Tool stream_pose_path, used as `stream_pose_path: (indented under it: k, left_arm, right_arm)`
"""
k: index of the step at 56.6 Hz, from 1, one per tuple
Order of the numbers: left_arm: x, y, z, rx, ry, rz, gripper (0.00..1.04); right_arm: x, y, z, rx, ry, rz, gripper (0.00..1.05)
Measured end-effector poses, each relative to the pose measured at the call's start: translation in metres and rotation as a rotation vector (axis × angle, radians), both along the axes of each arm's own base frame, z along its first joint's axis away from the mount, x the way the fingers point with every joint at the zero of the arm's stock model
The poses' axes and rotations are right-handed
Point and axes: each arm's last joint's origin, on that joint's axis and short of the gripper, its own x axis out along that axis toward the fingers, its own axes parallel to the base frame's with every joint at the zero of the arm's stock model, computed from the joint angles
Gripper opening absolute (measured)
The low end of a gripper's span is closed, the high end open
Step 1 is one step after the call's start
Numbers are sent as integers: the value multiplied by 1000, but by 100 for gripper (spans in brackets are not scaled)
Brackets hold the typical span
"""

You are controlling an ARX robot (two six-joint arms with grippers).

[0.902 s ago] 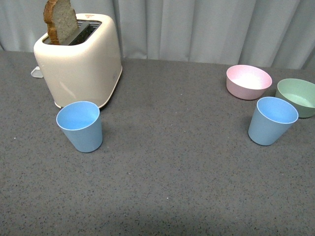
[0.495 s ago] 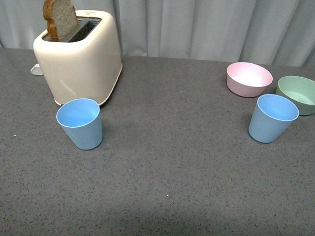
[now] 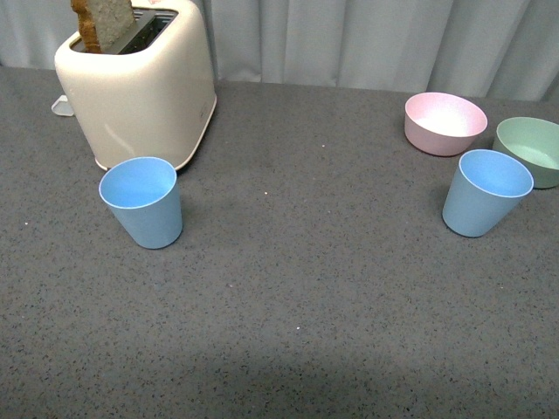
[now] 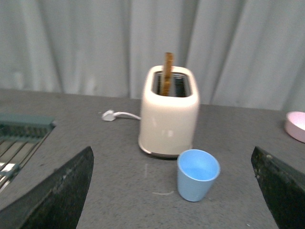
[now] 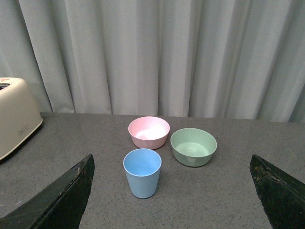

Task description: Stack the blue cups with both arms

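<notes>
Everything in the front view now sits slightly higher in frame than 0.9 s ago, the toaster (image 3: 140,87) top now cropped; cups unchanged relative to their neighbours. Left cup (image 3: 141,202): upright on the grey worktop (image 3: 306,288), mouth up, long axis vertical, tapering to the base, just near of the toaster's front corner, far left. Right cup (image 3: 485,192): same attitude, far right, just near of the pink bowl (image 3: 445,122) and beside the green bowl (image 3: 529,150); the two cups are well apart. Bread slice (image 3: 103,15) stands in the toaster slot. Small mark on the toaster's side, too small to read. No arm in the front view. Left claw (image 4: 171,152): jaws spread wide, nothing held, looking level across the worktop at the toaster and left cup. Right claw (image 5: 171,157): equally wide, empty, facing the right cup and both bowls, curtain (image 5: 152,52) behind.
</notes>
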Motion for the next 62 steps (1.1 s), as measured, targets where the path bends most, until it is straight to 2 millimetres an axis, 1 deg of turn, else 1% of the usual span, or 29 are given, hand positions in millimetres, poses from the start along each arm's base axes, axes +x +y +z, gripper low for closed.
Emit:
stream_pose_path:
  k: [1, 3, 6, 11, 15, 21, 27, 34, 36, 42, 47, 52, 62]
  left_arm:
    - [0, 0, 0, -8, 28, 26, 98]
    - [2, 1, -2, -36, 152, 116, 98]
    - [7, 2, -7, -51, 249, 194, 98]
    - [17, 3, -10, -89, 301, 216, 98]
    - [27, 4, -7, -121, 301, 209, 98]
    - [56, 5, 3, -161, 298, 172, 98]
    - [84, 3, 4, -183, 349, 118, 98]
    - [118, 0, -5, -197, 492, 55, 98]
    - [133, -3, -11, -188, 574, 35, 98]
    - [170, -10, -24, -201, 709, 14, 98]
    - [187, -15, -29, -221, 765, 4, 98]
    - [199, -19, -34, -240, 803, -1, 98]
    - [216, -27, -44, -248, 866, -4, 98]
  right_arm:
    - [0, 0, 0, 0, 0, 0, 95]
    - [0, 0, 0, 0, 0, 0, 95]
    - [0, 0, 0, 0, 0, 0, 95]
    - [0, 0, 0, 0, 0, 0, 95]
    - [0, 0, 0, 0, 0, 0, 95]
    - [0, 0, 0, 0, 0, 0, 95]
    - [0, 0, 0, 0, 0, 0, 95]
    - [0, 0, 0, 0, 0, 0, 95]
    - [0, 0, 0, 0, 0, 0, 95]
    - [0, 0, 0, 0, 0, 0, 95]
    - [0, 0, 0, 0, 0, 0, 95]
    - [0, 0, 0, 0, 0, 0, 95]
    - [0, 0, 0, 0, 0, 0, 95]
